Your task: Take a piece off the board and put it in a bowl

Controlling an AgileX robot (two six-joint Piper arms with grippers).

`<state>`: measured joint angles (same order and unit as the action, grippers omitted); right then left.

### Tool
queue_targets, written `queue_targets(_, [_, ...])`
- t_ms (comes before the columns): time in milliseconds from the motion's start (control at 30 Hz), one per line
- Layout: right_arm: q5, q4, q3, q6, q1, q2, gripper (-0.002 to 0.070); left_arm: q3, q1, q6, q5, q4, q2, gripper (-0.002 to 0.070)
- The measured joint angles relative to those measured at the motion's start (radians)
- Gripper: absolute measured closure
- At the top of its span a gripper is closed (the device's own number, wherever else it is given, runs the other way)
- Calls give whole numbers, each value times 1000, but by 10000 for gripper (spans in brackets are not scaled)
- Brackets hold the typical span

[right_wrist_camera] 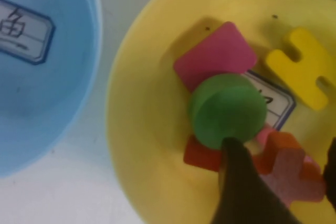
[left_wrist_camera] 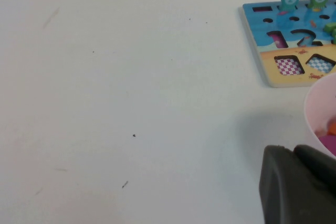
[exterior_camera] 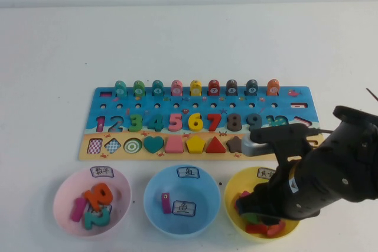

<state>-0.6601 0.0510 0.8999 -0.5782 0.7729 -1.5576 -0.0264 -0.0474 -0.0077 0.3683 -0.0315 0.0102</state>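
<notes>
The right gripper (right_wrist_camera: 286, 182) hung low inside the yellow bowl (exterior_camera: 234, 200), its fingers spread apart with the orange-red plus-sign piece (right_wrist_camera: 286, 169) between them; whether the pads actually touched the piece was hard to tell, though it seemed to rest on the shapes beneath. Just beside it lay a green disc (right_wrist_camera: 228, 109) atop a pink square (right_wrist_camera: 218, 53), a red piece (right_wrist_camera: 201, 153) half hidden under the disc, and a yellow piece (right_wrist_camera: 304, 66) near the bowl's far wall. The bowl stood at the tabletop's near edge toward the right corner, with the light blue bowl (exterior_camera: 182, 200) next to it and the pink bowl (exterior_camera: 92, 200) further left. The board (exterior_camera: 201, 123) lay behind the bowls, mid-table. The left gripper (left_wrist_camera: 296, 187) sat beside the pink bowl's rim; its fingers were shut on nothing.
</notes>
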Motion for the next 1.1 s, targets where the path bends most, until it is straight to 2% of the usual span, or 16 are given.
queue_targets(367, [-19, 56, 0, -100, 0, -7, 386, 0, 0, 0, 0, 0, 0, 676])
queue_targets(567, [-45, 44, 0, -103, 0, -7, 356, 0, 0, 0, 0, 0, 0, 676])
queue_targets(867, [-25, 9, 0, -105, 0, -7, 267, 0, 0, 0, 0, 0, 0, 676])
queue_targets(1000, [-38, 6, 2, -68, 0, -7, 277, 0, 0, 0, 0, 0, 0, 676])
queue_targets(1100, [-125, -14, 32, 34, 0, -7, 332, 0, 0, 0, 0, 0, 0, 676])
